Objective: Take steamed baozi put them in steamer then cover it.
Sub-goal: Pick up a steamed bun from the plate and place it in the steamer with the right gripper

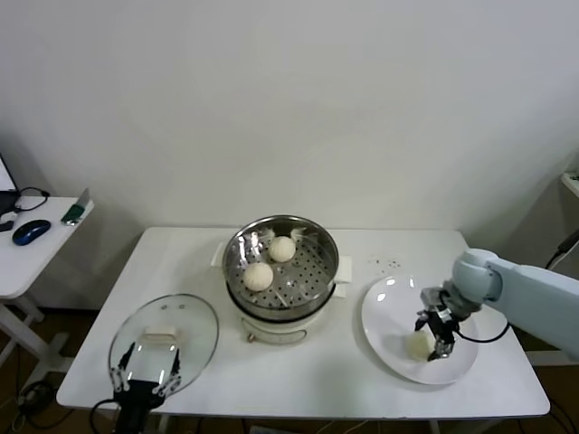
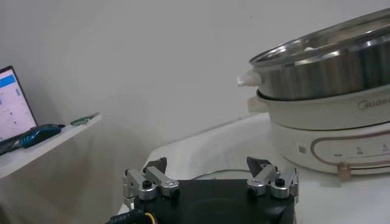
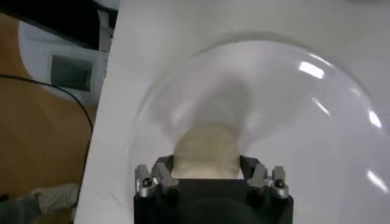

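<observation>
The steamer (image 1: 303, 271) stands mid-table on its cream-white pot base (image 1: 271, 324) and holds two baozi (image 1: 282, 249) (image 1: 258, 276). A third baozi (image 1: 415, 345) lies on the white plate (image 1: 389, 307) at the right. My right gripper (image 1: 436, 342) is down on that plate. In the right wrist view the gripper (image 3: 204, 159) has its fingers open on both sides of this baozi (image 3: 204, 146). The cover (image 1: 181, 318) lies flat on the table at the front left. My left gripper (image 1: 145, 369) is open and empty just in front of it. No fourth baozi shows.
A side table (image 1: 36, 258) at far left carries a blue mouse (image 1: 32, 231) and a small device (image 1: 74, 210). The left wrist view shows the steamer (image 2: 329, 67) to one side and a lit screen (image 2: 12, 103). The table's front edge (image 1: 298, 411) is near both grippers.
</observation>
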